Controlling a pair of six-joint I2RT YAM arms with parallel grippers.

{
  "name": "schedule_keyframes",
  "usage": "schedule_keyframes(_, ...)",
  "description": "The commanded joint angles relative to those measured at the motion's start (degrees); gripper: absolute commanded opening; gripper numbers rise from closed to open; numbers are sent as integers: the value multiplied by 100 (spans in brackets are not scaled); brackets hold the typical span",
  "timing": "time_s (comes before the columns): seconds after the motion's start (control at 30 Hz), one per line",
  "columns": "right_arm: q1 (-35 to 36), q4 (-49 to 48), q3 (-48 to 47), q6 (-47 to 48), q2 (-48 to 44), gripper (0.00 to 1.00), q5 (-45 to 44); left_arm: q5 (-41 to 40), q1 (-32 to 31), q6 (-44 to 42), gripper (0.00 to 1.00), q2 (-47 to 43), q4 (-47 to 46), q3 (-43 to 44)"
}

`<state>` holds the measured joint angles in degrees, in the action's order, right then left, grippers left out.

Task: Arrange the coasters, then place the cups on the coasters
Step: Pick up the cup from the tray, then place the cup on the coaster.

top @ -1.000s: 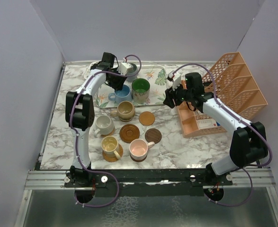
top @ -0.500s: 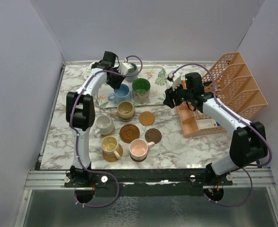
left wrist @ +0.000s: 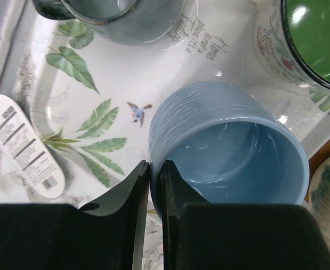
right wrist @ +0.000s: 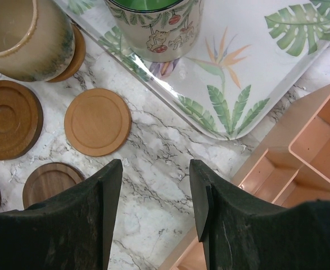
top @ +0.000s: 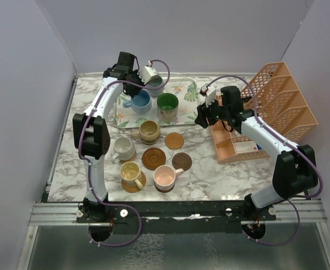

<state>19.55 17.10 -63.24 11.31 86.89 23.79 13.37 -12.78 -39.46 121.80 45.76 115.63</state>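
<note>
The light blue cup [left wrist: 226, 146] is sitting over the leaf-patterned tray [left wrist: 120, 79], not on any coaster. The left gripper [left wrist: 155, 180] is pinching its wall, one finger inside the rim and one outside, clamped tight. Can't tell if the cup is actually clearing the tray or not. The grey-blue cup [left wrist: 120, 17] and the green-lined cup [left wrist: 316, 39] are sitting just beside it on the same tray. The right gripper [right wrist: 155, 174] is hanging with fingers spread, gripping nothing, above the marble table [right wrist: 148, 146] between the tray's corner and the orange rack [right wrist: 299, 152]. A light tan coaster [right wrist: 97, 121] is lying bare nearby.
</note>
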Motion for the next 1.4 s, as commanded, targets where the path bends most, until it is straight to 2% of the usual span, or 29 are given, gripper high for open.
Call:
schedule_keyframes(0.0,-205,-84,-136,-232,-140,52,-155,527,-23,-462,0,-1036,-164,249)
schedule_keyframes(0.3,-540,-84,-161,-320,-232,52,-118,1741,-167,-865,0,-1870,34,111)
schedule_keyframes(0.53,-851,-80,-170,-390,-304,52,-79,1938,-1076,-1597,0,-2222,537,-37)
schedule_keyframes(0.73,-1042,-106,-140,-399,-466,52,-16,2250,-1891,-2340,0,-1906,1296,243)
schedule_keyframes(0.9,-1216,-107,-129,-412,-538,52,-24,2122,-2483,-3259,0,-1483,1915,353)
schedule_keyframes(1.17,-1366,-145,-100,-409,-583,52,-102,2415,-2886,-4203,0,-828,2311,357)
schedule_keyframes(1.37,-1384,-146,-91,-410,-545,52,-94,2570,-3154,-5040,0,-272,3008,638)
